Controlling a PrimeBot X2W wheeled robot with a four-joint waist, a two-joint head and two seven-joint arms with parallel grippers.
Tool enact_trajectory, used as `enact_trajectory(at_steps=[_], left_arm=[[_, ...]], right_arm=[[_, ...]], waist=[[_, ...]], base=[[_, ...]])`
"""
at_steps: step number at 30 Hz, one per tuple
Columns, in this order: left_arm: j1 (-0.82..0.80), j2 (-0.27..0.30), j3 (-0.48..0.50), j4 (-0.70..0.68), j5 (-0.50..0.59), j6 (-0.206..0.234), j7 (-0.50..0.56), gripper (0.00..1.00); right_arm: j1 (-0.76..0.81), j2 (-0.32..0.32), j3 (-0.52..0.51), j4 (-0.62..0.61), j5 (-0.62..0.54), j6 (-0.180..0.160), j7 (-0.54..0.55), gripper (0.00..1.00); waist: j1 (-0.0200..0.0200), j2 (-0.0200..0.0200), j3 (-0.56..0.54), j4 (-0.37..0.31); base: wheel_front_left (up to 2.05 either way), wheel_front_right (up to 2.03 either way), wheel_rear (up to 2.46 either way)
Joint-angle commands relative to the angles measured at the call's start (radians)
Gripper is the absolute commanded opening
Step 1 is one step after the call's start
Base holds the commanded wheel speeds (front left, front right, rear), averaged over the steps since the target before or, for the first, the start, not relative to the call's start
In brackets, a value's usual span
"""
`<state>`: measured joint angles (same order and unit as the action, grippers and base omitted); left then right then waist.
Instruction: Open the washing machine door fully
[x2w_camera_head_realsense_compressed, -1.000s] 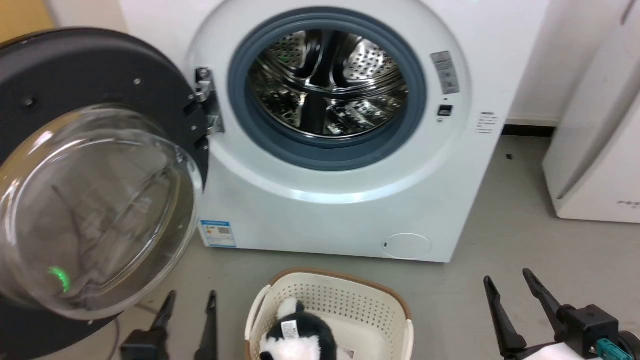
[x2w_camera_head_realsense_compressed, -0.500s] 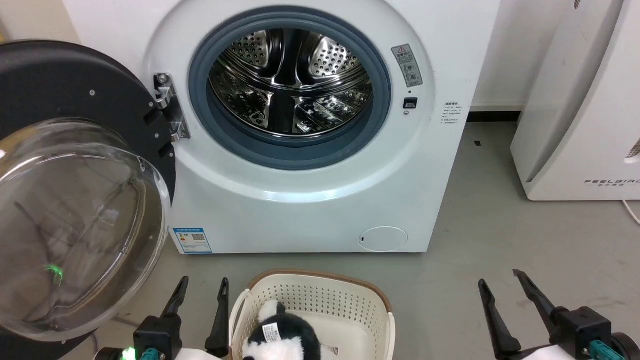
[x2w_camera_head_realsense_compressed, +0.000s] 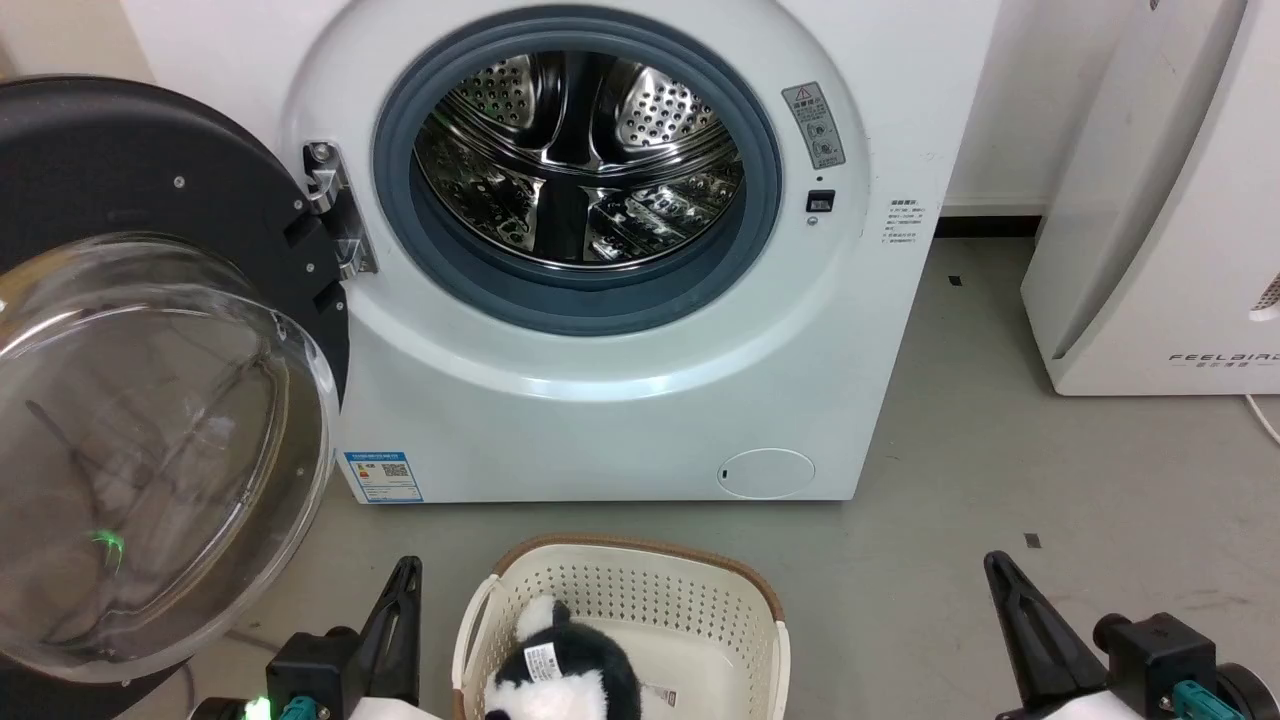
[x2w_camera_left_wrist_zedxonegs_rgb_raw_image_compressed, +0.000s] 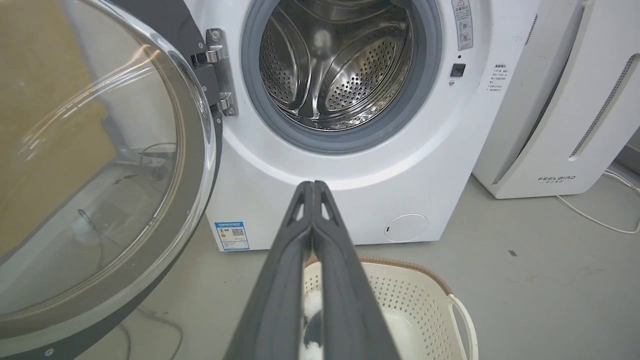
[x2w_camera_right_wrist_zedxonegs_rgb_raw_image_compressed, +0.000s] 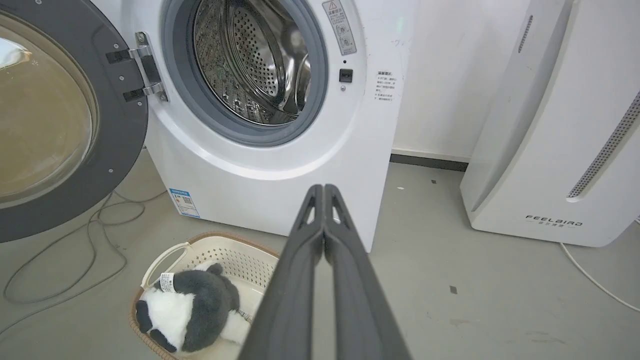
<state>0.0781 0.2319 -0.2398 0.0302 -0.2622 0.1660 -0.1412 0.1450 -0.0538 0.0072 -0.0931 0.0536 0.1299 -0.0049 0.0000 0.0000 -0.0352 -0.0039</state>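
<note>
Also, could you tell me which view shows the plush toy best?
The right wrist view: the plush toy lies nearly whole in the basket. The head view cuts it off at the bottom edge; in the left wrist view the shut left gripper hides most of it.

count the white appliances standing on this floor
2. The washing machine stands in the middle of the head view; the white FEELBAIR-marked appliance stands to its right. More could sit outside the frame.
</note>
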Motion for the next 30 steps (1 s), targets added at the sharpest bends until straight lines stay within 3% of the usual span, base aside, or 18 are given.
enact_trajectory(at_steps=[1,30], left_arm=[[-0.003,-0.006,0.008,-0.001,0.009,-0.004,0.005,0.00],[-0.022,-0.051,0.068,-0.008,0.074,-0.046,0.040,0.00]], right_arm=[[-0.005,0.000,0.000,0.003,-0.002,0.000,0.000,0.00],[-0.041,0.001,-0.002,0.026,-0.015,0.000,0.001,0.00]], waist=[[0.0000,0.0000,0.000,0.000],[0.0000,0.0000,0.009,0.001]], base=[[0.00,0.00,0.00],[0.00,0.00,0.00]])
